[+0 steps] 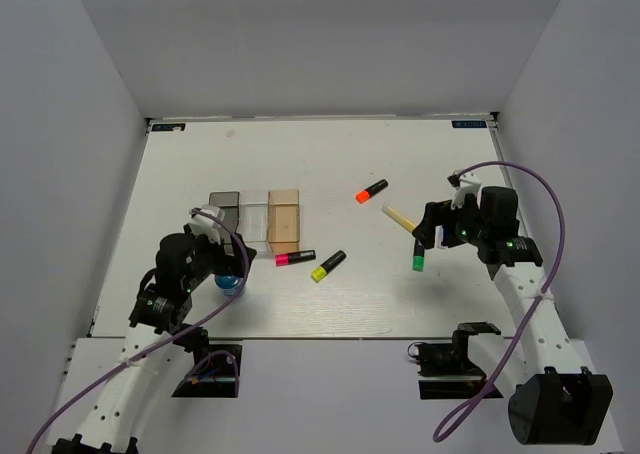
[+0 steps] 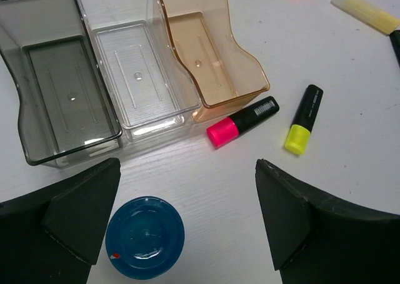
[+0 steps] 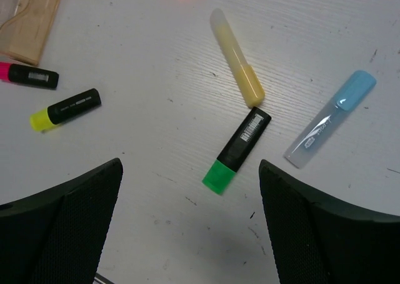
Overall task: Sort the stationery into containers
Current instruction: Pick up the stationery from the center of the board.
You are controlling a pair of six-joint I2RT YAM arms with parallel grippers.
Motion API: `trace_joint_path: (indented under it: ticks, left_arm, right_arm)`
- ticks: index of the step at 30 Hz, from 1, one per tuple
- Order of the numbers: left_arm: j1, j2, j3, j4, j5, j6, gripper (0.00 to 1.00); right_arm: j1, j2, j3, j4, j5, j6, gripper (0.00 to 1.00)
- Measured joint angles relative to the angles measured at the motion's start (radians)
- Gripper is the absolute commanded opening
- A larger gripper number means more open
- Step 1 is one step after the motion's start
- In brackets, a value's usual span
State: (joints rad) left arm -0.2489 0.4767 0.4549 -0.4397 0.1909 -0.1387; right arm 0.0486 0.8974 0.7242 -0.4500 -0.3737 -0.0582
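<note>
Three joined containers stand in a row, all empty: dark grey (image 2: 62,71), clear (image 2: 134,71) and tan (image 2: 203,52). My left gripper (image 2: 187,171) hangs open just in front of them. The blue round tub (image 2: 145,237) lies on the table by its left finger, untouched. Pink-capped (image 2: 242,121) and yellow-capped (image 2: 304,119) highlighters lie beside the tan bin. My right gripper (image 3: 190,171) is open above the green-capped highlighter (image 3: 237,149), holding nothing. The pale yellow stick (image 3: 237,68) lies touching that highlighter's black end. An orange-capped highlighter (image 1: 372,191) lies farther back.
A clear stick with a light blue cap (image 3: 331,118) lies right of the green highlighter. White walls enclose the table (image 1: 340,154) at the back and on both sides. The containers (image 1: 255,214) stand left of centre, with the loose highlighters spread from centre to right.
</note>
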Motion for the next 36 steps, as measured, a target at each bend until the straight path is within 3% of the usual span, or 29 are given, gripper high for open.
trace_joint_path:
  ticks: [8, 10, 11, 12, 13, 18, 20, 21, 22, 23, 24, 25, 26, 27, 32, 36]
  left_arm:
    - [0.0, 0.005, 0.0, 0.0, 0.02, 0.0, 1.0]
    - [0.0, 0.011, 0.0, 0.0, 0.024, 0.0, 0.78]
    - [0.0, 0.016, 0.0, 0.002, 0.028, 0.0, 0.56]
    - [0.0, 0.024, 0.0, 0.002, 0.034, -0.003, 0.05]
    - [0.0, 0.035, 0.0, 0.004, 0.035, -0.01, 0.0]
    - [-0.004, 0.151, 0.031, -0.064, 0.013, -0.084, 0.01]
    - [-0.007, 0.196, 0.055, -0.108, -0.024, -0.138, 0.1]
    - [-0.013, 0.208, 0.066, -0.132, -0.05, -0.169, 0.32]
    - [-0.017, 0.216, 0.076, -0.156, -0.077, -0.19, 0.47]
    - [-0.023, 0.224, 0.089, -0.185, -0.097, -0.211, 0.62]
    - [-0.032, 0.23, 0.105, -0.211, -0.113, -0.227, 0.73]
    - [-0.04, 0.235, 0.119, -0.234, -0.127, -0.235, 0.88]
    - [-0.05, 0.24, 0.14, -0.265, -0.137, -0.236, 0.92]
    - [-0.06, 0.248, 0.169, -0.303, -0.151, -0.235, 0.95]
    - [-0.092, 0.338, 0.371, -0.496, -0.222, -0.206, 0.98]
    - [-0.124, 0.414, 0.4, -0.563, -0.285, -0.192, 0.97]
  right_arm:
    - [0.0, -0.017, -0.003, 0.004, -0.058, -0.026, 0.91]
    - [0.0, -0.017, -0.003, -0.002, -0.072, -0.055, 0.91]
    - [0.0, -0.017, -0.003, -0.007, -0.072, -0.068, 0.91]
    - [0.0, -0.017, -0.003, -0.014, -0.07, -0.083, 0.91]
    - [0.0, -0.017, -0.003, -0.023, -0.061, -0.101, 0.91]
    - [0.0, 0.0, 0.001, -0.077, 0.018, -0.178, 0.91]
    - [0.001, 0.009, 0.003, -0.095, 0.023, -0.211, 0.89]
    - [0.003, 0.012, 0.004, -0.102, 0.02, -0.223, 0.24]
    - [0.005, 0.014, 0.004, -0.105, 0.016, -0.241, 0.0]
    - [0.006, 0.014, 0.005, -0.108, 0.008, -0.24, 0.0]
    - [0.011, 0.015, 0.005, -0.109, 0.002, -0.238, 0.08]
    - [0.013, 0.017, 0.006, -0.113, -0.003, -0.236, 0.36]
    - [0.015, 0.021, 0.007, -0.117, -0.006, -0.229, 0.67]
    - [0.018, 0.025, 0.008, -0.122, -0.008, -0.227, 0.9]
    - [0.029, 0.028, 0.016, -0.132, -0.015, -0.235, 0.9]
    - [0.04, 0.037, 0.024, -0.139, -0.015, -0.236, 0.9]
